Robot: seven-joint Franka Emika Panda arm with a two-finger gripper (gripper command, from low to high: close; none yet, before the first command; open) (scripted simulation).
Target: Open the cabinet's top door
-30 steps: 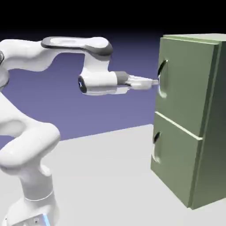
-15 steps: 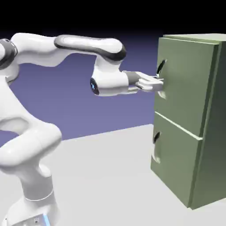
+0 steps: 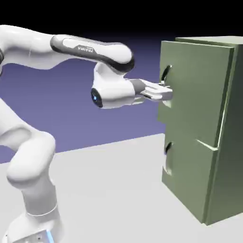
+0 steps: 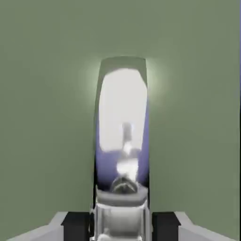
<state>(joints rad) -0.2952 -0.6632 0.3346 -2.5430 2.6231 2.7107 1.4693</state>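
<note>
- Plain blue-violet backdrop (image 3: 114,123) behind, pale grey worktop (image 3: 109,194) below, and up from it rises the tall, boxy olive-green cabinet (image 3: 233,142)!
- Eyes on the flat, rectangular olive-green top door (image 3: 201,85), upper front of the cabinet: it's ajar! Its handle-side edge juts out past the cabinet's lower front.
- And the two-finger end effector (image 4: 120,228) has its grip on the shiny curved metal handle (image 4: 122,110), one fingertip either side, at the cabinet's upper front.
- So, the score: handle caught, door cracked open. Left to do: swing it wide, and I'd call that the bigger share of the job.
- Down on the cabinet's lower front, the matching olive-green lower door (image 3: 190,175) sits closed, its own curved handle (image 3: 168,156) untouched.
- Anything in the way? Nothing shows in the door's path but the white jointed arm (image 3: 111,54) itself, in front of the cabinet; it'll likely need to back off along a curve as the door swings.
</note>
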